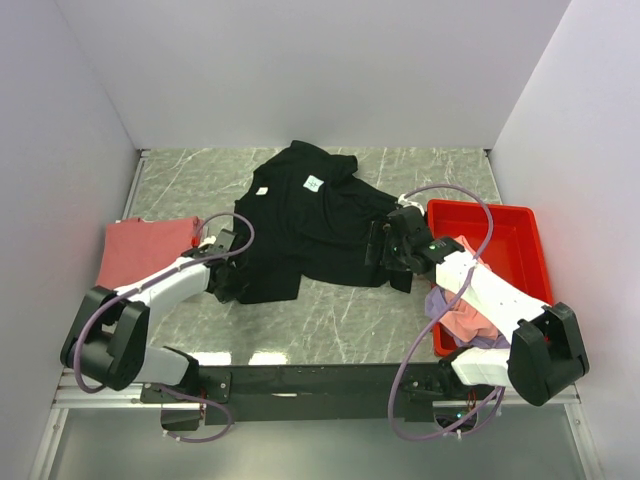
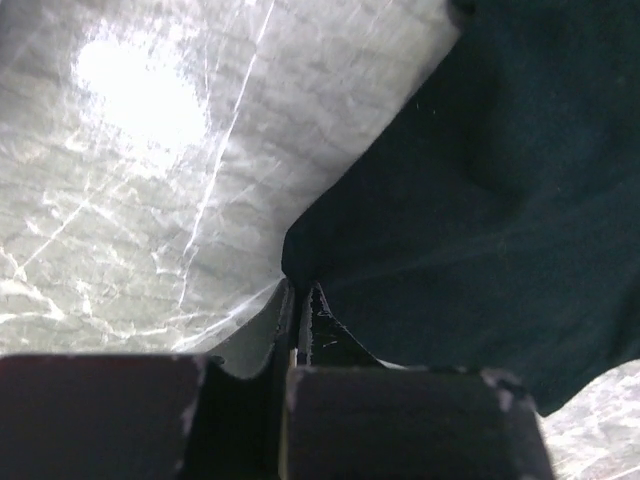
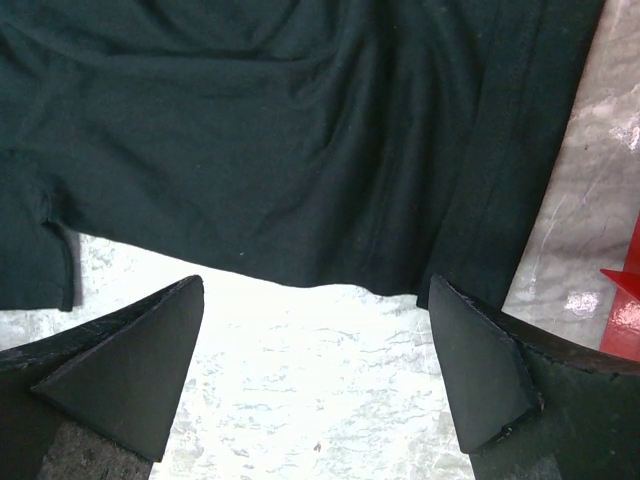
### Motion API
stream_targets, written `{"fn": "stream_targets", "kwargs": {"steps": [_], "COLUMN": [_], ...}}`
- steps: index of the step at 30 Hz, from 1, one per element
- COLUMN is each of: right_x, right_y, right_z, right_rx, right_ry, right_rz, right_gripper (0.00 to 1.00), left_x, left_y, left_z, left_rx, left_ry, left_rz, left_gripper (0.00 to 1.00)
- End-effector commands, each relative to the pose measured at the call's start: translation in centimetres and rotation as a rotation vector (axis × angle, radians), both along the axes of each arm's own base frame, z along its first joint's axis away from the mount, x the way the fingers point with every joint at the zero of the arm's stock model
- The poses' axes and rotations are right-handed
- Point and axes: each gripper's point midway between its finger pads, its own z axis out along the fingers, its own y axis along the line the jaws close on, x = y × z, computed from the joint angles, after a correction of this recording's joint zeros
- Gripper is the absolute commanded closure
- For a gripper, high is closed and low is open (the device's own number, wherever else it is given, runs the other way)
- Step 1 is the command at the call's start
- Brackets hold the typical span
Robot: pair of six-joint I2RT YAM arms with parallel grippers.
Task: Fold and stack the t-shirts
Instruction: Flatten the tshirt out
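Top external view: a large black cloth t-shirt (image 1: pixel 310 230) with a white neck label (image 1: pixel 314 183) lies rumpled and spread at the centre of the grey marble-pattern table (image 1: pixel 330 320). The left gripper (image 1: pixel 232 280) sits on its near-left edge and the right gripper (image 1: pixel 385 262) at its near-right edge. A folded salmon-red cloth shirt (image 1: pixel 145 250) lies flat at the far left. A pink cloth shirt (image 1: pixel 470 320) and a lavender cloth shirt (image 1: pixel 440 300) spill over the near end of a red plastic bin (image 1: pixel 520 250) on the right.

Left wrist view: the left gripper (image 2: pixel 300 315) is pinched tight on a corner of the black t-shirt (image 2: pixel 480 200), the cloth pulled to a point above the table (image 2: pixel 150 200).

Right wrist view: the right gripper (image 3: pixel 310 385) is spread wide and holds nothing, just short of the black t-shirt's (image 3: pixel 300 150) hem, with bare table (image 3: pixel 330 400) between its fingers (image 3: pixel 130 375). A corner of the red bin (image 3: pixel 625 310) shows at right.
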Motion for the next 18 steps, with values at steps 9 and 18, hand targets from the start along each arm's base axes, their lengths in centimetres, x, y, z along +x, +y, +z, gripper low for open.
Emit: {"fn": "stream_targets", "kwargs": {"steps": [9,18], "right_x": [-0.9,-5.1], "right_y": [-0.3,-0.4], "right_z": [-1.0,-4.3], "right_rx": [-0.004,0.007], "right_ry": [0.045,0.191], "right_rz": [0.012,0.027], "right_gripper": [0.02,0.04], "left_x": [-0.2,0.0], "left_y": [3.5,6.1], "left_z": [1.5,2.4], "left_rx": [0.099,0.114], "left_ry": [-0.047,-0.099], "left_rz": [0.160,0.262], "left_gripper": [0.99,0.99]}}
